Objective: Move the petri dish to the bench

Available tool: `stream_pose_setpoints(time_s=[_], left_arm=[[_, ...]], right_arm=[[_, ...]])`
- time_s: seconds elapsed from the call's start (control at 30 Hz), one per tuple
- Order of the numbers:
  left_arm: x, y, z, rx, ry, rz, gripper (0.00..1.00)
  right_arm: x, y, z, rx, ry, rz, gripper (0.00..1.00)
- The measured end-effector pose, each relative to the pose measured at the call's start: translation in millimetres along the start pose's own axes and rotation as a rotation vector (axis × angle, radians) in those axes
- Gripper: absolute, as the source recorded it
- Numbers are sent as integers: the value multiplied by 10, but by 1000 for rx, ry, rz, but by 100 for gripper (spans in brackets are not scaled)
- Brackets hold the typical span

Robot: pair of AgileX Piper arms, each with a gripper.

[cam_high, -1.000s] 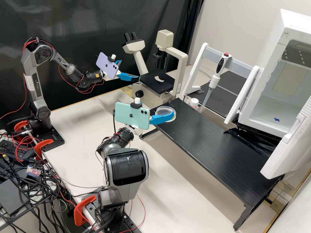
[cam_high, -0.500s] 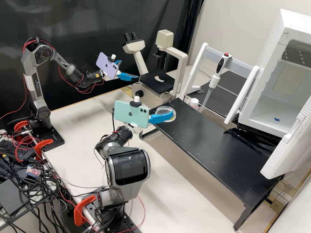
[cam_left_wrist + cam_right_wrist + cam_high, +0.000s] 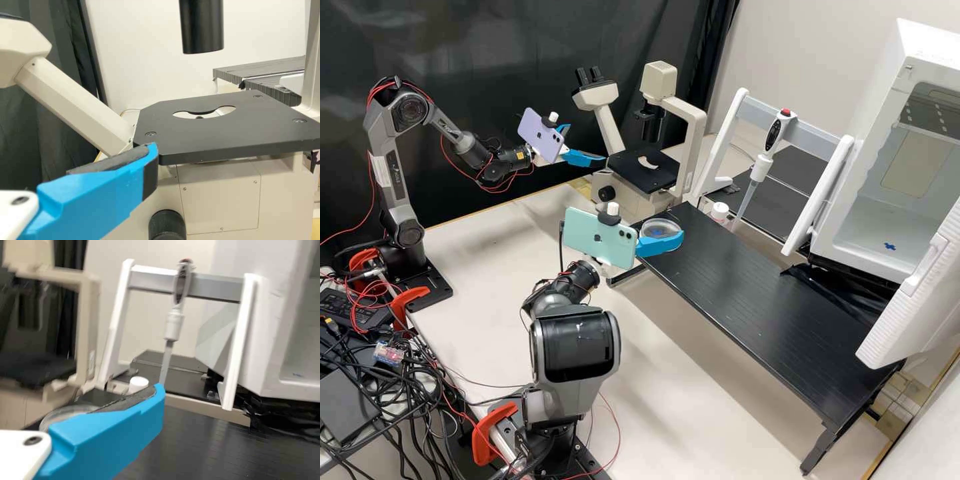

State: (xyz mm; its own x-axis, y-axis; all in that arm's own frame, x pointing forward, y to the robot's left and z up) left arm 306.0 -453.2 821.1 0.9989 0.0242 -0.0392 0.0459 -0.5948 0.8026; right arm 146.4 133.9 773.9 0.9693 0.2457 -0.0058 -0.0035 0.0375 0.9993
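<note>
Blue left jaws (image 3: pixel 587 143) gape; right jaws (image 3: pixel 661 245), unreadable, lie beside dish (image 3: pixel 661 228) near shelf (image 3: pixel 747 287) edge.

A dark, loosely folded curtain (image 3: pixel 520 47) hangs at the back, and beside it stands a plain off-white wall (image 3: pixel 810 47). A pale worktop (image 3: pixel 480 247) spreads below, bearing a low black bench (image 3: pixel 753 293) with a grooved top and folding-style legs. Beyond the worktop's edge lies what may be tiled flooring (image 3: pixel 895 405). Light leaves a soft sheen on the curtain.
</note>
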Motion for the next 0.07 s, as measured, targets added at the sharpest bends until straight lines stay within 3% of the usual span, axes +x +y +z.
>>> stream_pose_setpoints(time_s=[0.07], left_arm=[[0,0,0,0,0,0,100]], right_arm=[[14,25,49,46,-12,18,100]])
